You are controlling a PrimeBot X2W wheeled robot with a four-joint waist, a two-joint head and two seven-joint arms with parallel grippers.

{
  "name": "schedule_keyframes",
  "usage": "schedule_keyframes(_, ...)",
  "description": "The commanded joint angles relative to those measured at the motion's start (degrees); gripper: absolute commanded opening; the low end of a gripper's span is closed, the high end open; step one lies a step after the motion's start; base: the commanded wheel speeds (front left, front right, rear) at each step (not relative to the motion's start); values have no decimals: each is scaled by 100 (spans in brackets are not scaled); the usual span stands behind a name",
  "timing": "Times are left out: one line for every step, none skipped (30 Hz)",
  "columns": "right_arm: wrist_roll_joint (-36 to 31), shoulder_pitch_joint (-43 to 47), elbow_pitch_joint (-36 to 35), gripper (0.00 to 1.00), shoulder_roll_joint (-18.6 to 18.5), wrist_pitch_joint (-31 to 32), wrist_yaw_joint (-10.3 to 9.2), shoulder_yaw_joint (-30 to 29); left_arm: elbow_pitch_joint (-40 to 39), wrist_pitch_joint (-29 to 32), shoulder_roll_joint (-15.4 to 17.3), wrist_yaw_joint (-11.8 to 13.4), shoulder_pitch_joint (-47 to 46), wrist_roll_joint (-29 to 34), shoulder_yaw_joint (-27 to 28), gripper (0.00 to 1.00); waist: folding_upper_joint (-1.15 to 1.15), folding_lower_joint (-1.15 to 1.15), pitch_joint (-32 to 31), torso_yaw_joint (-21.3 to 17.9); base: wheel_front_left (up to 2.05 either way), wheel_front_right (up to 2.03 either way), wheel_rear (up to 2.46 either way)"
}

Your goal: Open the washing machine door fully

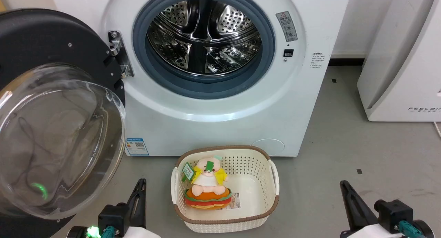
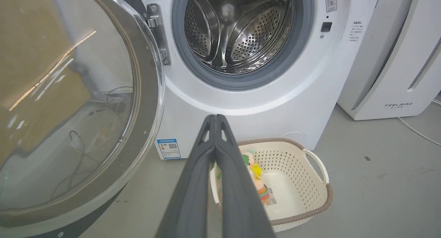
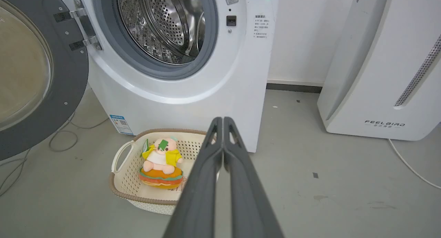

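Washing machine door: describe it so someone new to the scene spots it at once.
Find the big white washing machine with the steel drum at the centre of the head view. Hinged on its left side, swung open, hangs the washing machine door. Unlike the grey rubber ring around the drum, it is a glossy black disc with a bulging clear glass bowl.

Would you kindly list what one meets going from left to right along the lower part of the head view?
Washing machine door → left gripper → laundry basket holding a plush toy → right gripper.
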Motion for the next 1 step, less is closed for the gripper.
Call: schedule_keyframes(-54,-127,-79,0,4,31,1,11,-50,53,-41,-36,-126,61,61,0,0,0,3,0,0,0,0)
